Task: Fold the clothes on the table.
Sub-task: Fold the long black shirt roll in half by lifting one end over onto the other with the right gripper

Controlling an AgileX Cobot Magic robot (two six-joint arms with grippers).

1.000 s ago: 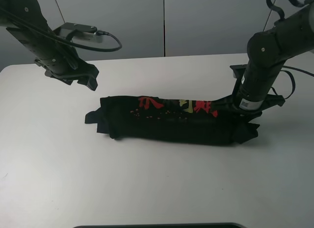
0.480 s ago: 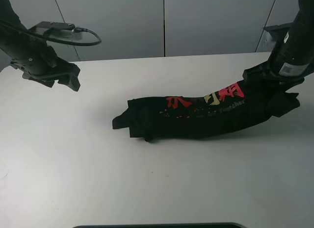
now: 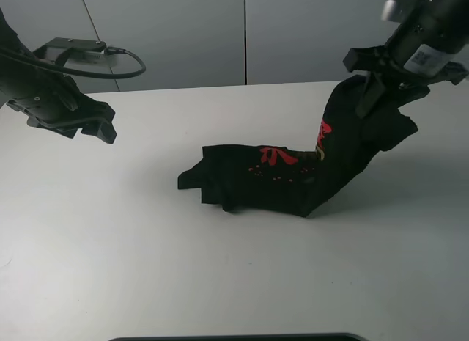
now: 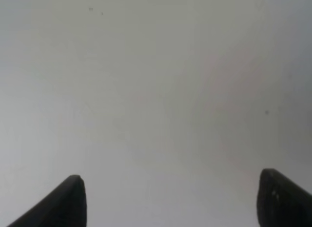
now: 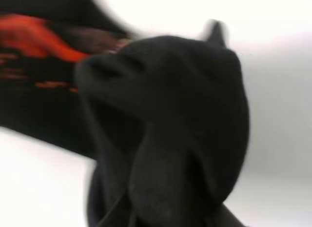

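Observation:
The black T-shirt [image 3: 278, 181] with red characters lies folded into a long band on the white table [image 3: 146, 246]. Its right end is lifted high off the table. My right gripper [image 3: 375, 88] is shut on that raised end, near the back right. In the right wrist view the bunched black cloth [image 5: 170, 129] fills the middle of the frame and hides most of the fingers. My left gripper [image 3: 102, 128] hovers above the table at the far left, apart from the shirt. In the left wrist view its two fingertips [image 4: 70, 200] stand wide apart over bare table, open and empty.
Grey wall panels [image 3: 242, 33] stand behind the table's far edge. A dark edge [image 3: 234, 337] runs along the bottom of the exterior view. A cable [image 3: 121, 59] loops from the left arm.
My right gripper has risen and moved toward the back, lifting the shirt's right end off the table and dragging the band rightward. My left gripper has drawn back to the far left.

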